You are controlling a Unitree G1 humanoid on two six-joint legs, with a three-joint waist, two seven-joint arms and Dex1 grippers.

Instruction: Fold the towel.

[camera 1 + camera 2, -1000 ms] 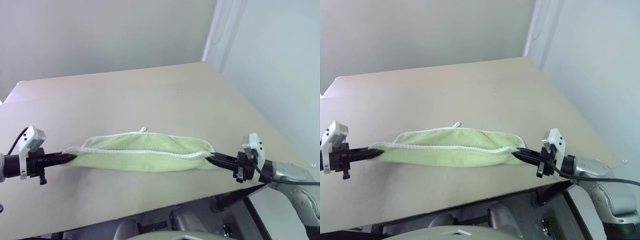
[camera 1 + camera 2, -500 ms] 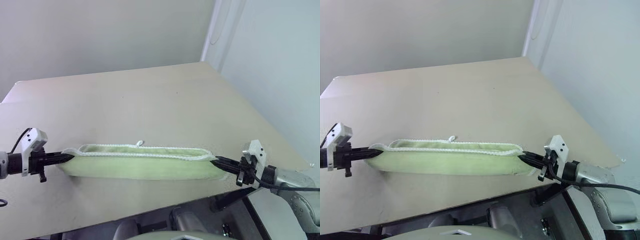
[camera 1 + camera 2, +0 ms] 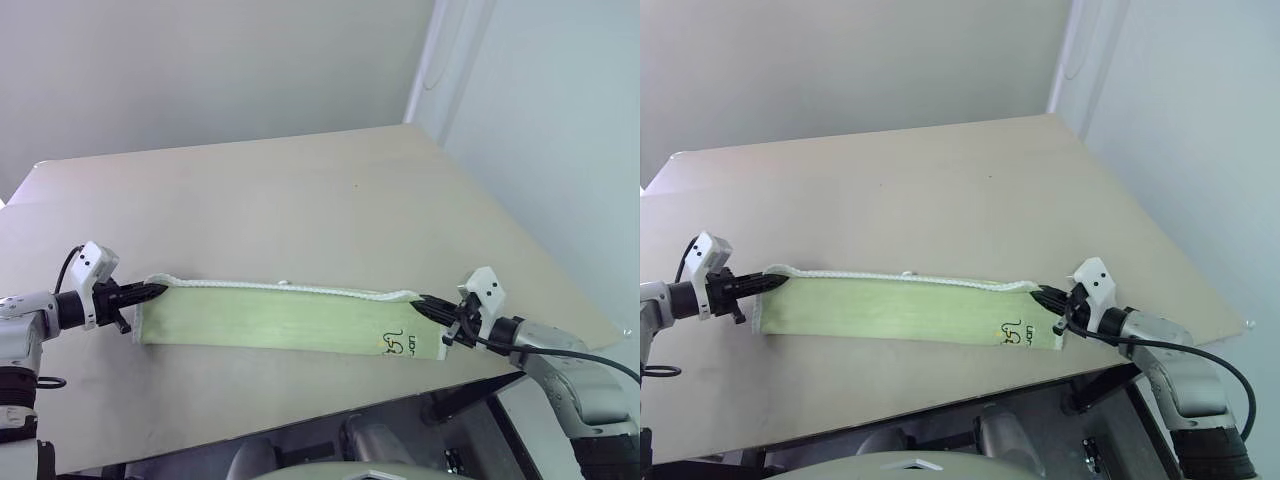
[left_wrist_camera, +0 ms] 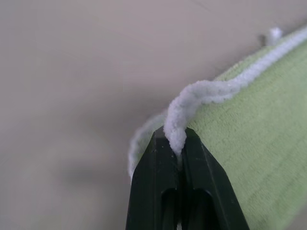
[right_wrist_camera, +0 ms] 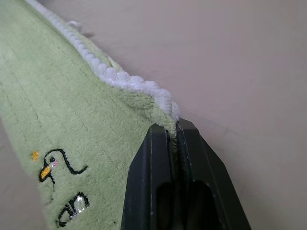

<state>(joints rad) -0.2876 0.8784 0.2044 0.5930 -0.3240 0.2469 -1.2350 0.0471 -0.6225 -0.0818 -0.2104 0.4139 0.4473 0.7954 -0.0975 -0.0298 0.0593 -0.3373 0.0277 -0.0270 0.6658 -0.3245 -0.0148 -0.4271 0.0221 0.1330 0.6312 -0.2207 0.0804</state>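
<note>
The towel is a pale lime-green cloth with white stitched edging, stretched into a long band across the near part of the table. A small embroidered mark shows near its right end. My left gripper is shut on the towel's upper left corner, and the left wrist view shows the white edging pinched between the black fingers. My right gripper is shut on the upper right corner, with the edging caught between its fingers. The towel's lower edge rests on the tabletop.
The beige table has its front edge just below the towel and its right edge running back toward a white wall corner. Bare tabletop stretches behind the towel.
Both grippers moved further onto the table and sank with the towel's corners. The open, sagging towel has been folded over into a flat band, showing the embroidered mark.
</note>
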